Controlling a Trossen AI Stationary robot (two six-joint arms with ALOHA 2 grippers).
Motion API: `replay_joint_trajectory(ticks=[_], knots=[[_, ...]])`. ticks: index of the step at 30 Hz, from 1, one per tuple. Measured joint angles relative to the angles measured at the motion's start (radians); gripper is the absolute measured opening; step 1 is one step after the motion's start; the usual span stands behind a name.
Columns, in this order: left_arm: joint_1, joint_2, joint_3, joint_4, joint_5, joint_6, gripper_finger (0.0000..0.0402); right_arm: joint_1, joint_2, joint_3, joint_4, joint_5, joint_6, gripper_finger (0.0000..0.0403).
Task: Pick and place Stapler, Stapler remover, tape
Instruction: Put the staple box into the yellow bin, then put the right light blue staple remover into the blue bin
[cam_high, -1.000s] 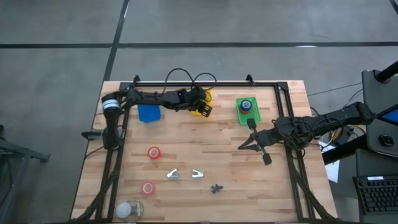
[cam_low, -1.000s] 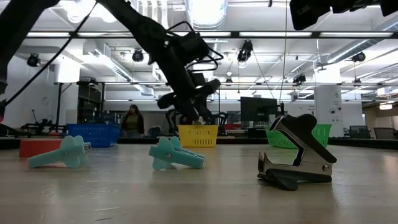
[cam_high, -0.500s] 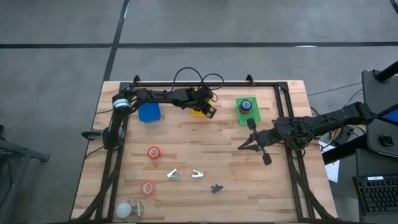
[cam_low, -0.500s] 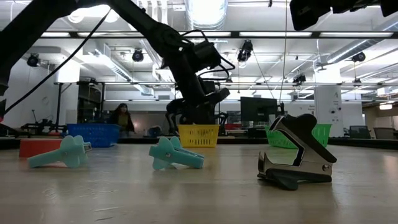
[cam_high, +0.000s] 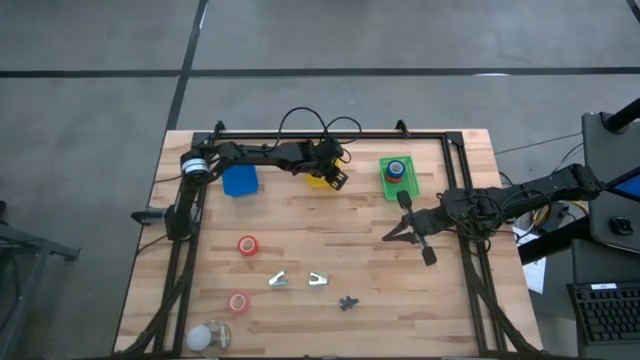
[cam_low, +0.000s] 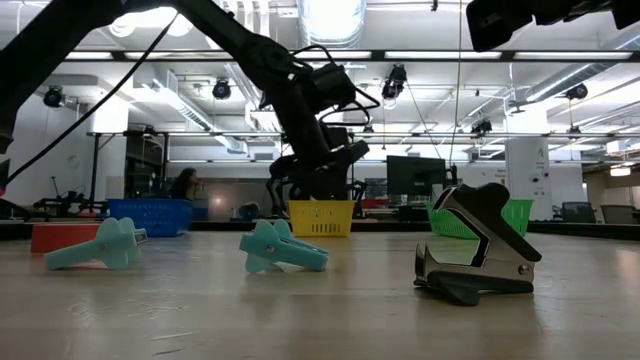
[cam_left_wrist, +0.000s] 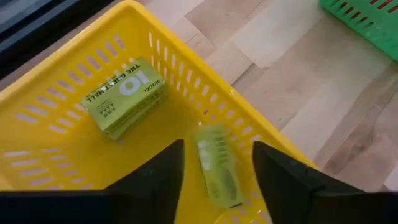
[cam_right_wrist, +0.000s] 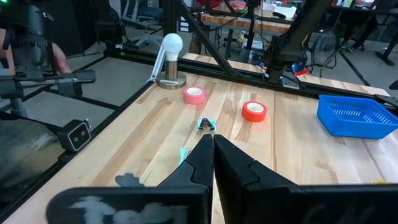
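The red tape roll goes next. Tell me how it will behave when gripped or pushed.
The red tape roll lies flat on its side, so a push should slide it, not roll it. Its open core suggests it is light. Tipped on edge, it would likely roll.

Staple boxes: two green boxes inside the yellow basket at the worktop's far edge. One lies flat with white lettering up; the other shows blurred between the left pincer's parted fingers.

Tape: a red roll and a pink roll, both flat on the worktop, well apart.

Staple removers: two teal ones side by side, a dark one nearer the front edge.
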Motion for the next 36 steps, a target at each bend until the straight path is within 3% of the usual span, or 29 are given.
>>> replay_joint_trajectory(ticks=[6,10,15,24,30,36], knots=[[0.0,-0.018,0.0,-0.006,0.001,0.026,0.0243,0.0,0.0,0.0,0.0,0.0,0.001,0.0008],[-0.001,-0.061,0.001,-0.052,0.015,0.049,0.0249,0.0,0.0,0.0,0.0,0.0,0.005,0.0008],[-0.026,-0.13,0.001,-0.169,0.116,0.071,0.0246,0.0,0.0,-0.001,0.0,0.0,0.008,0.0008],[-0.223,-0.165,-0.001,-0.339,0.2,0.203,0.0246,0.0,0.0,-0.008,0.002,0.0,0.012,0.0008],[-0.365,-0.165,-0.002,-0.376,0.274,0.149,0.0246,0.0,0.0,-0.008,0.003,0.0,0.024,0.0008],[-0.488,-0.165,-0.003,-0.374,0.273,0.15,0.0246,0.0,0.0,-0.008,0.024,0.0,0.027,0.0008]])
